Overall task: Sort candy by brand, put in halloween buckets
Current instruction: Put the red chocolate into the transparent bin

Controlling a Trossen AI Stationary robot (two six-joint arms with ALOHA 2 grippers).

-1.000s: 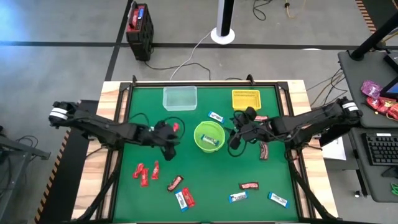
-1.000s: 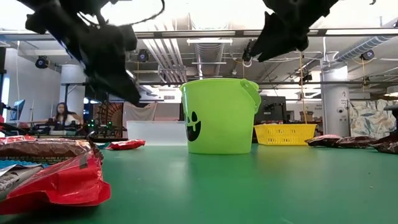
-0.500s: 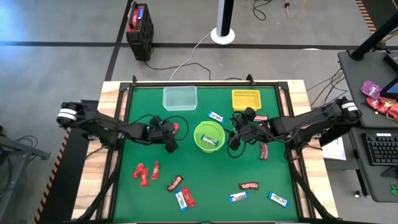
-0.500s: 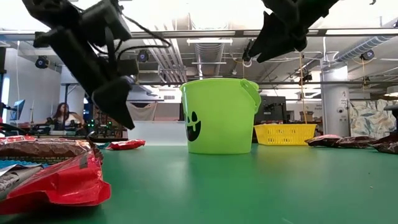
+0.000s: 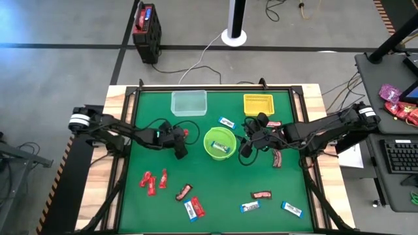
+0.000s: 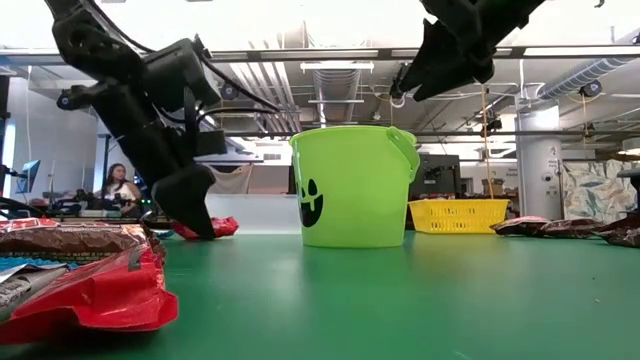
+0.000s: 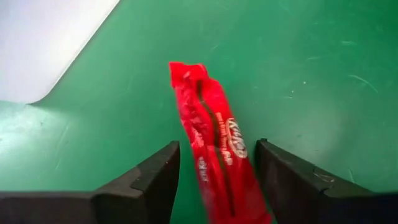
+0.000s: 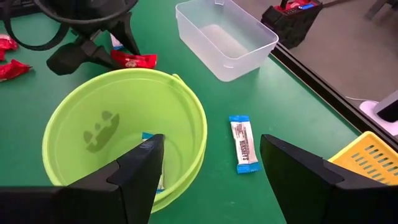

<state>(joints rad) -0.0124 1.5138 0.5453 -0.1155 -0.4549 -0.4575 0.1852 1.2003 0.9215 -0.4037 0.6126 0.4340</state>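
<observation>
Left wrist view is giving me the clearest look: my left end effector (image 7: 214, 180) is standing spread, one finger on each side of a red bar (image 7: 214, 155) that is lying flat on the green surface (image 7: 311, 62), not yet pinched. I am judging that this straddle is there so one squeeze across the wrapper's narrow width can take it. A corner of the clear box (image 7: 43, 37) is sitting just beyond, which I am reading as this bar's likely destination. From above, my left arm is reaching in from its side, stretched low with the wrist pitched down onto the bar, just beside the lime-green bucket (image 5: 219, 144). My right end effector (image 8: 208, 168) is hanging spread and empty over that bucket's rim, where a blue-and-white bar (image 8: 155, 177) is already lying inside; I am guessing it is poised there because that brand belongs in it. Another blue-and-white bar (image 8: 243, 151) is resting on the surface between the bucket and the yellow basket (image 5: 258, 104). More candy is lying scattered along the near edge, waiting to be sorted.
</observation>
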